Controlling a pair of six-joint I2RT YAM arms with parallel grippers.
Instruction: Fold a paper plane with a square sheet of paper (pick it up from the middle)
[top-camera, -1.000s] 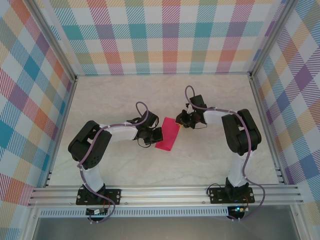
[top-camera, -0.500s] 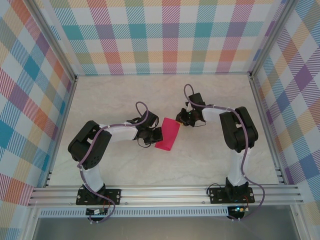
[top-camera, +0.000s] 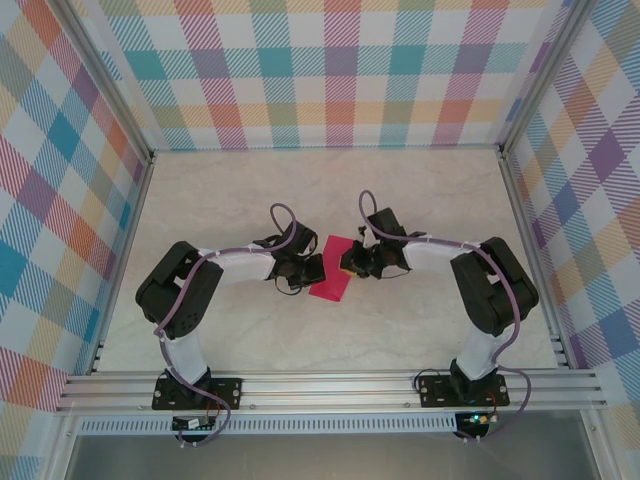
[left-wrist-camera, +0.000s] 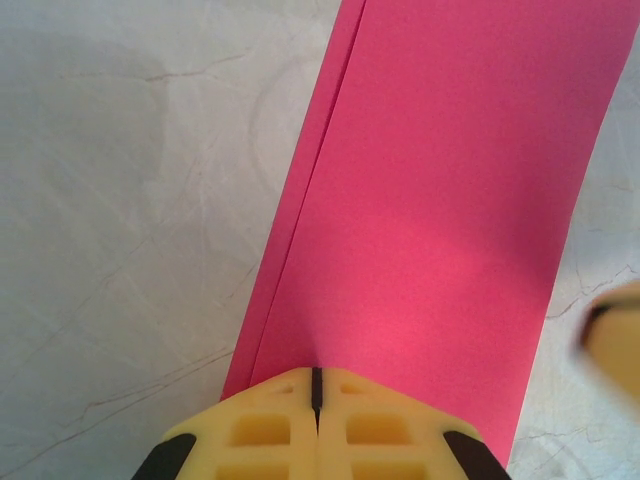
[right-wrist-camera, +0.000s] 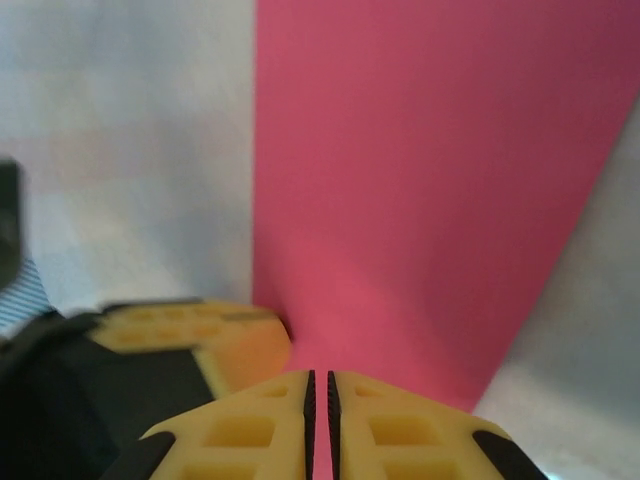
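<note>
a: so, from the top view, what's the count?
b: one sheet of paper (top-camera: 330, 285), two arms, two grippers. the sheet is magenta-pink, folded into a narrow strip, and lies flat and slanted near the middle of the marble table (top-camera: 240, 190). the left gripper (top-camera: 318, 266) is at its left long side, and the right gripper (top-camera: 346, 262) is over its far right part.
a: room around it?
b: there's bare table on every side. the plaid walls (top-camera: 330, 80) stand well apart from the strip.
a: and the left wrist view?
b: the strip runs away from the camera in two layers. the lower layer shows as a thin margin along the left edge. its edges are straight and its surface smooth. the left gripper (left-wrist-camera: 316, 385) has its fingers pressed tight together, with the tip over the strip, nearer the left edge. a blurred yellow tip sits just beside the right edge.
a: the right wrist view?
b: the pink takes up the upper right, its straight left edge against pale table. the right gripper (right-wrist-camera: 319, 385) has its fingers drawn almost together, with a hairline slit between them, over the near end. i cannot tell whether any paper is nipped. the left gripper's yellow finger lies at the lower left, by the paper's left edge.
</note>
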